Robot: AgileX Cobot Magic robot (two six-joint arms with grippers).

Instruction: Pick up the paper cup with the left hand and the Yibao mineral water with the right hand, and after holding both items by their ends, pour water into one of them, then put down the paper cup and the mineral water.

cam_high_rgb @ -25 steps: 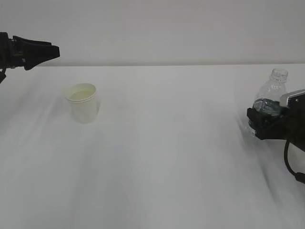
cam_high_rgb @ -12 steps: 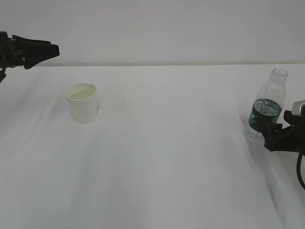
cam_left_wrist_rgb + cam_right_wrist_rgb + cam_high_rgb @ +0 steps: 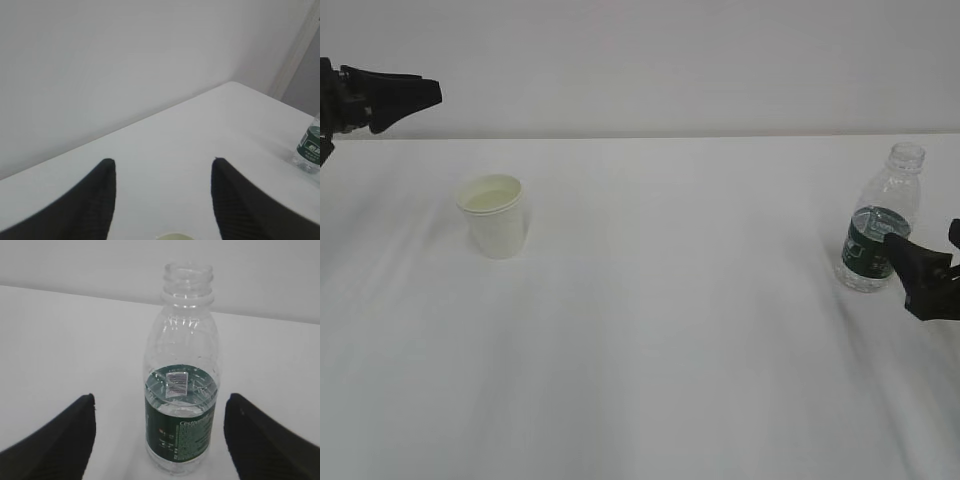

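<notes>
- The cup [image 3: 495, 215] stands upright on the white table [image 3: 660, 330], on the left side. There is some pale liquid in it, so the pouring looks done.
- The bottle [image 3: 880, 225] stands upright on the right side of the table. It has no cap. A little water sits low inside it, near the top of the green label.
- Cup and bottle are well apart, each on its own side, so each arm can reach its own thing.
- The left hand [image 3: 415, 93] hangs in the air, up and to the left of the cup. It touches nothing. Its jaws are apart and empty. In the left wrist view only the rim of the cup [image 3: 174, 236] peeks in at the bottom, between the two fingers.
- The right hand [image 3: 920, 270] is low, just beside the bottle on the near right. Its jaws are wide apart. In the right wrist view the bottle [image 3: 182, 385] stands free between the two fingers [image 3: 60, 435], and neither one touches it.
- Both things are set down and let go, so I think the job is nearly over.
- I think the arms only need to pull away without bumping the bottle, which is light and could tip.
</notes>
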